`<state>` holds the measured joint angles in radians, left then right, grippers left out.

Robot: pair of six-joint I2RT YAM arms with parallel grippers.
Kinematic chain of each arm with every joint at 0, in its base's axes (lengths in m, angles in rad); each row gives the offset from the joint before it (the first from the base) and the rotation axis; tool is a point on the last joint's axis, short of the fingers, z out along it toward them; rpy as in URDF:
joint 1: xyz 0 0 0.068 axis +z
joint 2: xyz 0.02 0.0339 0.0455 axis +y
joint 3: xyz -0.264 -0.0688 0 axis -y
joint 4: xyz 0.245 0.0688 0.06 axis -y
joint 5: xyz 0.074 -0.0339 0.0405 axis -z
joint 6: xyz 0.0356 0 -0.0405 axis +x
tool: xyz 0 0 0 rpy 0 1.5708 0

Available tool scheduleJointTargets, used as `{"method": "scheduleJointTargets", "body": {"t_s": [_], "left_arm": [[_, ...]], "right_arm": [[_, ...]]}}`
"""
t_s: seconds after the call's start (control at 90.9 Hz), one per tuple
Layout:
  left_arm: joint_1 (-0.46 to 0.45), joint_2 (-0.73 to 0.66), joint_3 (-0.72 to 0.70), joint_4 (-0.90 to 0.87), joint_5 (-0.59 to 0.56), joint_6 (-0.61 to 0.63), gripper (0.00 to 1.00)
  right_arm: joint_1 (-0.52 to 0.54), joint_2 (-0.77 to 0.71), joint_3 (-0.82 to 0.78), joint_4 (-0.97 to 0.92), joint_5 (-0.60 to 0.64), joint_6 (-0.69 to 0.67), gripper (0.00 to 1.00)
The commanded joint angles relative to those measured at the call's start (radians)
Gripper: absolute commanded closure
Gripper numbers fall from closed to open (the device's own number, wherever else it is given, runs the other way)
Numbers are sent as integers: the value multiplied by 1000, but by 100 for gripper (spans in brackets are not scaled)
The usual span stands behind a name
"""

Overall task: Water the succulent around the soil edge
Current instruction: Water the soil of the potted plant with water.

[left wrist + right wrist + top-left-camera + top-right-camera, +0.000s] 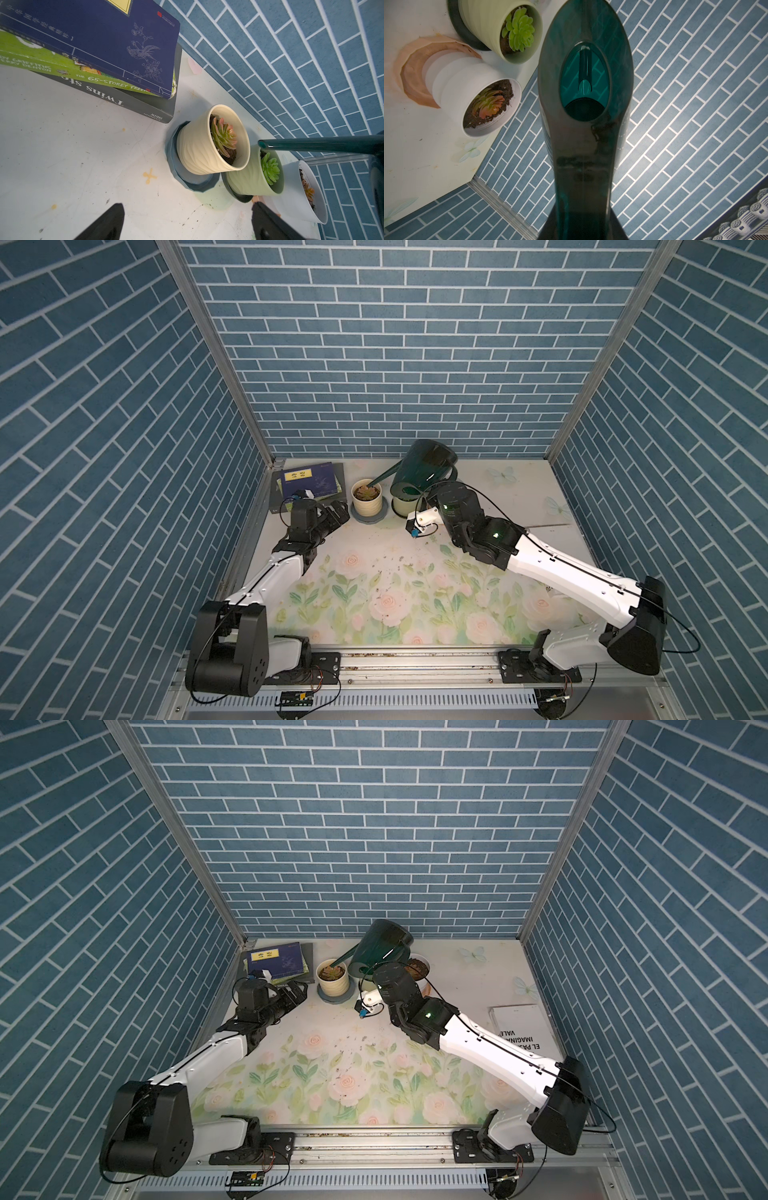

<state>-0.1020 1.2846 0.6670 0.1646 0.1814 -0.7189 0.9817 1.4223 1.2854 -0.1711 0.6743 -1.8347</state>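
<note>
You look well into the job. The watering can is off the bench and tipped spout-down, and your right pincer is clamped shut on its handle, though both top views hide the jaws behind the wrist. The spout tip hangs at the rim of the cream pot, on the side facing the green pot. The succulent sits in the middle of the soil just beyond it. No stream of water shows in any view, and it is not clear whether the soil is wet, so I judge the pour as barely begun at most. That leaves the circuit round the soil edge, levelling the can and setting it down. The cream pot stands on a blue saucer close to the far edge of the bench, toward its far left corner, just beside a stack of books. Your left pincer sits low over the bench with its jaws apart and nothing between them. It is aimed at the pot, near the saucer on the side toward the near left corner, and apart from it.
</note>
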Motion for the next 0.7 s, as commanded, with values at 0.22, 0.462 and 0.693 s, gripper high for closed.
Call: {"method": "scheduleJointTargets", "body": {"t_s": [0.22,0.462,0.693], "left_arm": [[8,1,-10,19,3,3,0],[8,-1,-10,16,4,3,0],[8,-3,-11,15,0,4,0]], "right_arm": [[3,65,59,159,-47,-12,100],[-24,96,64,189,-34,-14,100],[-53,68,43,187,-2,-12,100]]}}
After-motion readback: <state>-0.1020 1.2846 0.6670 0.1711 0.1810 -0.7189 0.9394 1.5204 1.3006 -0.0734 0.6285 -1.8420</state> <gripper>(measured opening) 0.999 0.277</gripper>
